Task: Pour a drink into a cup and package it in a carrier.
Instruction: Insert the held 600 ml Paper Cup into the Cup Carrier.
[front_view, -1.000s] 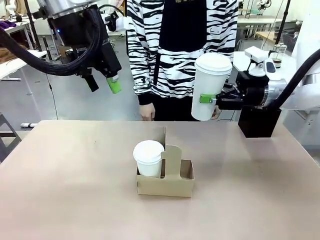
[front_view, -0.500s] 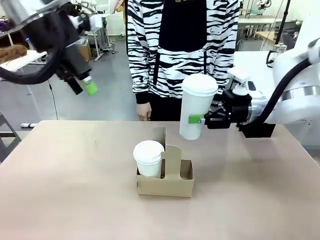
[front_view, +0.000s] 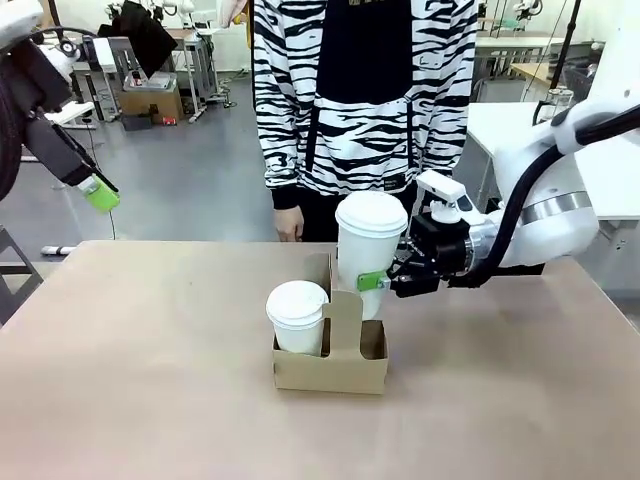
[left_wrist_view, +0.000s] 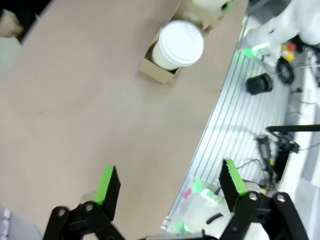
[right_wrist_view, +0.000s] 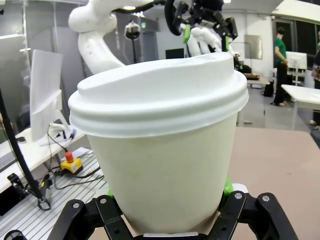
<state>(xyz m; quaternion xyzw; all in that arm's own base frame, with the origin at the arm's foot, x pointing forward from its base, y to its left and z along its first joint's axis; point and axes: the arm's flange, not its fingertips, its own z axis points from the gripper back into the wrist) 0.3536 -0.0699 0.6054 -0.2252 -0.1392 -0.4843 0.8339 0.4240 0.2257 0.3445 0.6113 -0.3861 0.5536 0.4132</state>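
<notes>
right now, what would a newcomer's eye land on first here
The right gripper clamps a tall lidded white cup just behind the brown carrier mid-table, near its empty slot. A smaller lidded cup sits in the other slot. The left gripper hangs open, high at far left.

Your right arm (front_view: 565, 180) is white and rounded, with a silver band (front_view: 560, 209) round it and a thick black cable (front_view: 520, 195) along it. Both tools are black with bright green pads: the right tool (front_view: 384, 281) and the left tool (left_wrist_view: 170, 182), whose knuckles carry round grey screws (left_wrist_view: 58, 212). The person's top (front_view: 290, 110) is long-sleeved with black-and-white zebra stripes.
</notes>
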